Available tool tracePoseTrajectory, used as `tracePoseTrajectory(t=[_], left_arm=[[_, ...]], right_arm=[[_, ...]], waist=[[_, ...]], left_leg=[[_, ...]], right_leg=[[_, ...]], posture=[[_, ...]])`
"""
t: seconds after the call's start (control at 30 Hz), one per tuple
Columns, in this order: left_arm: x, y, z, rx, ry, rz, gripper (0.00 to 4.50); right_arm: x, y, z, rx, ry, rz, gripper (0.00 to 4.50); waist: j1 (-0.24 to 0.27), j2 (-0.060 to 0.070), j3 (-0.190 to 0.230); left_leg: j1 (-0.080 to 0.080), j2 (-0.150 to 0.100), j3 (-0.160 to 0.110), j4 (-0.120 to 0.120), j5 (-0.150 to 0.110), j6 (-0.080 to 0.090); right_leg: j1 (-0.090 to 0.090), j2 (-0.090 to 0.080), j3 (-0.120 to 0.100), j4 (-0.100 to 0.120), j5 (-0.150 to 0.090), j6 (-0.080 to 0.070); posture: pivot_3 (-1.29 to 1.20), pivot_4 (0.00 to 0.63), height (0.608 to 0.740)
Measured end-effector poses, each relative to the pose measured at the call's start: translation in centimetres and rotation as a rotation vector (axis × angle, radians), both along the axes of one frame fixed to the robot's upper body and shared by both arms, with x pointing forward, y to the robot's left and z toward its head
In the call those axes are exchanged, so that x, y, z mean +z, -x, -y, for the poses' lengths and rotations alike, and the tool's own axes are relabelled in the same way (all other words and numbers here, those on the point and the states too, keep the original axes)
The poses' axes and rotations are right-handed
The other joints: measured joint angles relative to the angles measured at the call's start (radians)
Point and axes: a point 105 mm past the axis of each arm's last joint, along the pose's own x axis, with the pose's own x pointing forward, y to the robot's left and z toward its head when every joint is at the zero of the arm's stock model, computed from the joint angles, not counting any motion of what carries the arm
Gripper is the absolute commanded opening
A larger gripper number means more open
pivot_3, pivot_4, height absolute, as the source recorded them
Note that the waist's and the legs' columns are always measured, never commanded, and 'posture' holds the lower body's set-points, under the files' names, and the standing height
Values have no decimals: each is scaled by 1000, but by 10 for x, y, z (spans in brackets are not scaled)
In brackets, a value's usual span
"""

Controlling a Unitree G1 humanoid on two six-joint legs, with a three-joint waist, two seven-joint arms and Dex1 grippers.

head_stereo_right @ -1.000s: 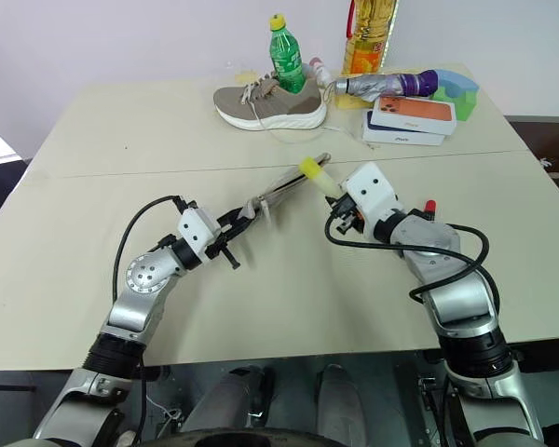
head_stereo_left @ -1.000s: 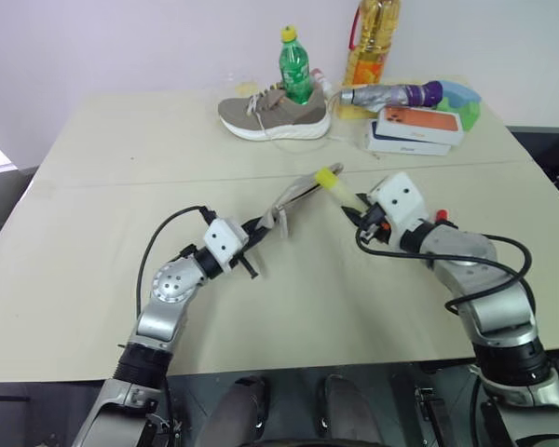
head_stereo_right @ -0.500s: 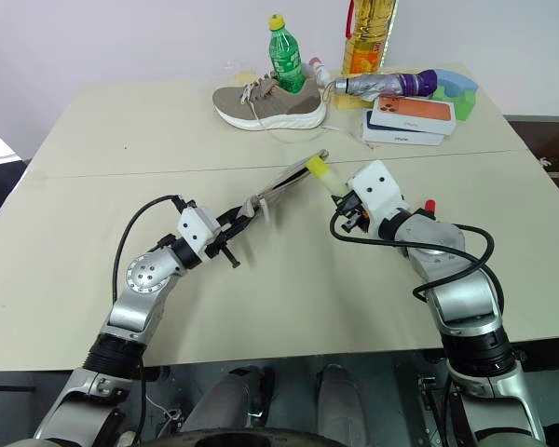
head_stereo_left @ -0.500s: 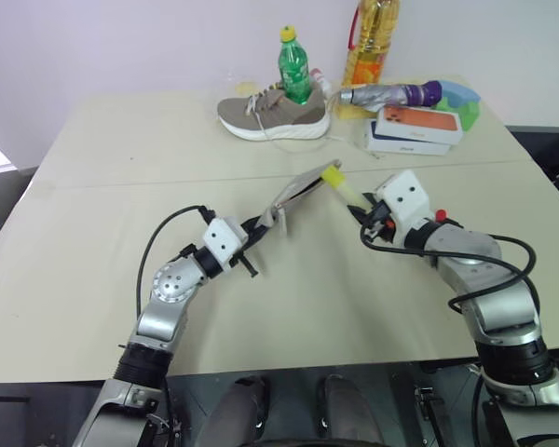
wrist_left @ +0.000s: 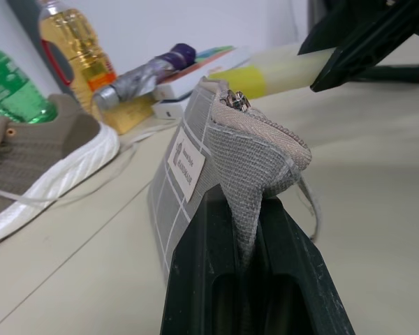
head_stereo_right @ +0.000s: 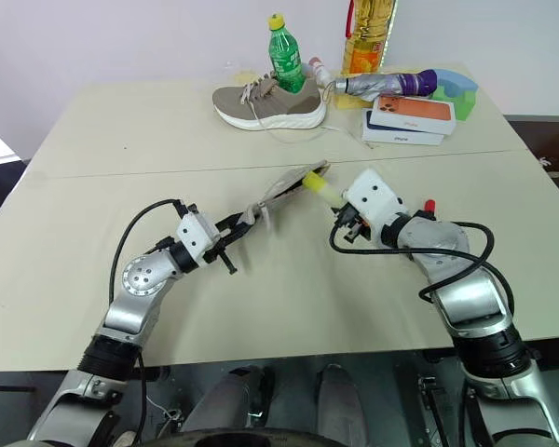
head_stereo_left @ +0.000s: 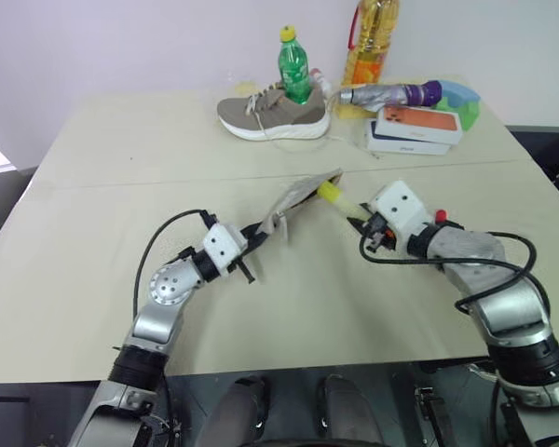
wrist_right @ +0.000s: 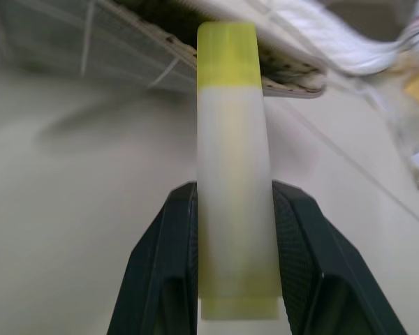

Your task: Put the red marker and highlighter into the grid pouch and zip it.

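My left gripper is shut on one corner of the grid pouch and holds it lifted off the table, slanting up and away. In the left wrist view the pouch shows its white label and its zip slider at the top, with the mouth partly open. My right gripper is shut on the highlighter. The highlighter's yellow cap rests right at the pouch's open zip edge. The red marker lies on the table behind my right wrist.
A brown shoe, a green bottle, an oil bottle, a folded umbrella and stacked phone boxes crowd the table's far edge. The beige table stretches out around both arms.
My right gripper has tipped downward and brought the highlighter's cap lower, up against the pouch's mouth. The pouch's far end has swung slightly toward it. The left hand has stayed in place.
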Motion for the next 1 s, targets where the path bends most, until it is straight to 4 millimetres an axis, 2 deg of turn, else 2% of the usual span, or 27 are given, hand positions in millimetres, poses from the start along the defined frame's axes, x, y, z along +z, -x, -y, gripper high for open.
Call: tracePoseTrajectory(t=[0.2,0.33,0.47,0.7,0.93,1.0], left_arm=[[-8,23,-7,-165,-159,20,0],[-11,31,-7,-226,-184,21,0],[-13,40,-5,-312,-232,8,0],[-9,40,-5,-363,-273,6,0],[-11,39,-5,-365,-268,-5,0],[-10,39,-5,-364,-264,-5,0]], right_arm=[[-3,20,-11,184,162,-25,897],[-7,26,-14,251,218,-30,897],[-12,40,-20,400,368,-32,897],[-13,49,-31,518,451,22,897],[-13,51,-31,517,423,-7,4462],[-7,51,-30,498,404,0,4462]], waist=[[-1,0,0],[2,0,0],[0,-1,0],[0,-1,0],[1,-1,1],[1,-1,1]], left_leg=[[-1,0,0,0,0,0],[-1,0,0,2,0,0],[-2,0,0,2,0,0],[-2,0,0,3,0,0],[-2,0,0,4,0,0],[-2,0,0,4,0,1]], right_leg=[[-1,0,0,0,0,0],[-1,0,0,0,0,0],[-1,0,0,0,0,0],[-1,0,0,0,0,0],[-1,0,0,0,0,0],[-1,0,0,0,0,0]], posture=[[0,150,740],[0,150,740],[0,150,740],[0,150,740],[0,150,740],[0,150,740]])
